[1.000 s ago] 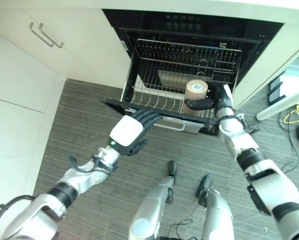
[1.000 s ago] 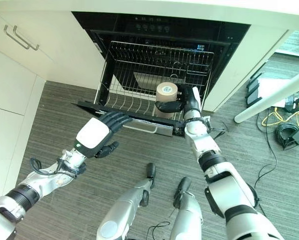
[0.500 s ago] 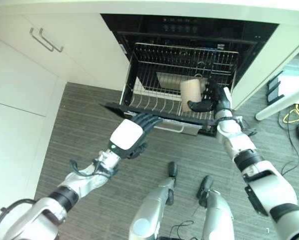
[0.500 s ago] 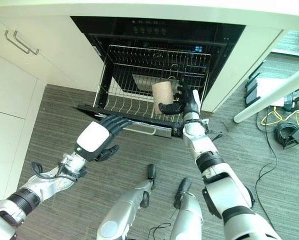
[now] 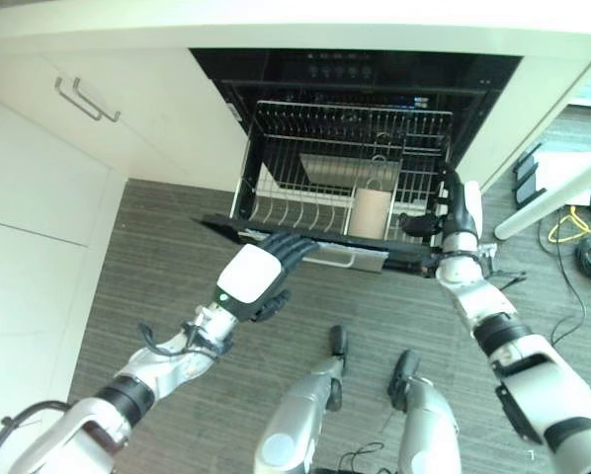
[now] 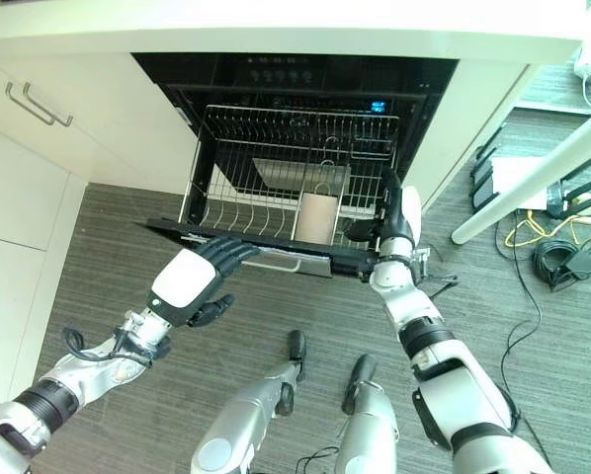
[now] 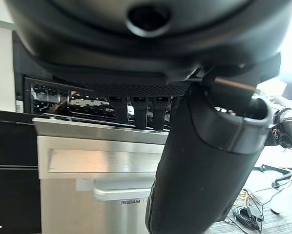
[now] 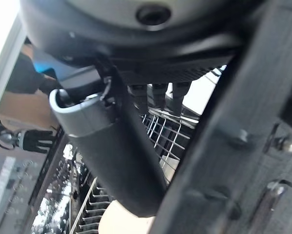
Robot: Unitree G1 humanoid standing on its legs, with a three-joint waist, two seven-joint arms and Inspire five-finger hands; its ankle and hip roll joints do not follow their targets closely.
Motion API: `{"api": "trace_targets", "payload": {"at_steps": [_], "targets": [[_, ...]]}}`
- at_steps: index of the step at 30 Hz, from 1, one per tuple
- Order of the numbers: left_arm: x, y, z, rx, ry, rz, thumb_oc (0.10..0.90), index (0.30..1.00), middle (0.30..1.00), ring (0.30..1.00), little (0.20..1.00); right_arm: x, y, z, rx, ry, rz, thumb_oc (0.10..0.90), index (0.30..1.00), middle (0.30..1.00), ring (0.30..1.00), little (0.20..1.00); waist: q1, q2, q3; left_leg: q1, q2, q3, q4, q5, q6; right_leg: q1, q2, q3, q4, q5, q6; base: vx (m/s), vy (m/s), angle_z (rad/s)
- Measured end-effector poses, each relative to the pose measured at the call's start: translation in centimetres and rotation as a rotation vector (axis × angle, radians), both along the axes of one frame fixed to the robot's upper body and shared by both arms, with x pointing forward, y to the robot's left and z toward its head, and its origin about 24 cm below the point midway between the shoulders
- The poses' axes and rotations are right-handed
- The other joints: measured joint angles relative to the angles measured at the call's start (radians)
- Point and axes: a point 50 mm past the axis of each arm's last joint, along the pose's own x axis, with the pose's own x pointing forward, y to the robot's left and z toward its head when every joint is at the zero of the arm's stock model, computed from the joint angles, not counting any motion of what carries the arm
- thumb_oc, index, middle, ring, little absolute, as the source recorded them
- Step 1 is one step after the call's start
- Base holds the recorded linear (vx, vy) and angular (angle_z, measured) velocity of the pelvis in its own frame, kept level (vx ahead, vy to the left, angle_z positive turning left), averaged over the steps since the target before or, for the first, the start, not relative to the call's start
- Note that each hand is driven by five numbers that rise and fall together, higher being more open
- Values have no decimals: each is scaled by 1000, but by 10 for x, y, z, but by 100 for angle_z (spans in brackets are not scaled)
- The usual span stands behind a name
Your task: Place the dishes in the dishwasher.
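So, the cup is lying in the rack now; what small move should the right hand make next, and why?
Probably draw the right hand back, away from the rack. The tan cup lies on its side in the rack, apart from that hand, whose fingers look open, so nothing seems left to hold. The left hand rests at the door's front edge.

The left hand's fingertips are resting on the front edge of the dishwasher door. In the right wrist view, the tan cup is cut off by the picture's edge and partly covered by the right hand.
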Motion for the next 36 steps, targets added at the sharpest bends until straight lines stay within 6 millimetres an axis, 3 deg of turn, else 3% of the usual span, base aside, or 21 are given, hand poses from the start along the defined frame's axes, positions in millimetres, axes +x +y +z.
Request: {"api": "trace_targets", "payload": {"at_steps": [3, 7, 11, 13, 16, 18, 21, 26, 30, 32, 34, 35, 36], "targets": [[-19, 0, -25, -71, 72, 70, 800, 900, 900, 900, 900, -24, 3, -14, 228, -109, -44, 800, 900, 900, 900, 900, -24, 8, -5, 69, 0, 3, -28, -10, -11, 62, 5, 5, -21, -6, 5, 47, -4, -6], [-35, 1, -40, -100, 118, 108, 800, 900, 900, 900, 900, -50, 12, -38, 279, -95, 8, 800, 900, 900, 900, 900, -44, 29, -20, 113, 2, 17, -30, -20, -16, 100, 6, 13, -25, -11, 5, 50, -38, -9], [-45, -5, -52, -186, 150, 161, 800, 900, 900, 900, 900, -68, 10, -54, 330, -75, 27, 800, 900, 900, 900, 900, -51, 87, -60, 151, 4, 22, -28, -38, -16, 142, 9, 17, -36, -12, 7, 41, -71, -5], [-50, -6, -56, -215, 156, 185, 800, 900, 900, 900, 900, -77, 10, -56, 349, -91, 55, 800, 900, 900, 900, 900, -50, 99, -73, 176, 8, 24, -26, -46, -15, 172, 14, 17, -45, -14, 6, 59, -67, -4], [-60, 0, -62, -223, 175, 218, 800, 900, 900, 900, 900, -82, 11, -54, 359, -121, 90, 800, 900, 900, 900, 900, -47, 96, -121, 190, 9, 27, -24, -54, -12, 180, 13, 19, -36, -29, 3, 63, -101, -3], [-69, 9, -66, -240, 177, 270, 800, 900, 900, 900, 900, -90, 9, -53, 365, -139, 108, 800, 900, 900, 900, 900, -36, 80, -167, 206, 12, 27, -20, -60, -20, 196, 15, 18, -29, -37, 1, 13, -104, -1], [-77, 32, -64, -286, 126, 385, 800, 900, 900, 900, 900, -97, 8, -46, 392, -214, 125, 800, 900, 900, 900, 900, -16, 30, -246, 203, 23, 20, 5, -79, -30, 213, 24, 9, -29, -54, -8, -31, -91, 5], [-75, 59, -49, -397, 28, 527, 800, 900, 900, 900, 900, -111, 2, -36, 451, -339, 100, 800, 900, 900, 900, 900, 14, -46, -295, 191, 37, 0, 86, -120, -30, 242, 36, -13, -31, -71, -22, -2, 31, 9], [-75, 65, -54, -749, 49, 745, 800, 900, 900, 900, 900, -121, -12, -36, 460, -367, 52, 800, 900, 900, 900, 900, 23, -74, -309, 167, 35, -11, 168, -172, -10, 266, 35, -22, -43, -77, -4, 29, 139, 10], [-78, 71, -70, -1029, 138, 909, 800, 900, 900, 900, 900, -129, -16, -40, 463, -358, 57, 800, 900, 900, 900, 900, 7, -86, -317, 134, 22, -7, 260, -219, 39, 280, 18, -55, -27, -69, 33, 18, 97, 29], [-95, 76, -104, -1313, 257, 1157, 800, 900, 900, 900, 900, -131, -14, -42, 454, -332, 107, 800, 900, 900, 900, 900, -2, -107, -312, 122, 10, -6, 304, -263, 46, 222, -15, -15, 131, -66, 40, 45, -32, 5], [-107, 75, -121, -1444, 309, 1269, 800, 900, 900, 900, 900, -133, -12, -45, 447, -305, 148, 800, 900, 900, 900, 900, -11, -103, -319, 126, 12, -4, 308, -269, 53, 181, -17, 6, 189, -62, 41, 71, -124, -7], [-145, 76, -149, -1593, 420, 1466, 800, 900, 900, 900, 900, -140, -11, -46, 424, -259, 234, 800, 900, 900, 900, 900, -24, -150, -319, 115, 21, -10, 284, -249, 38, 133, 111, 78, 192, -116, 50, 83, -116, 6]]}}
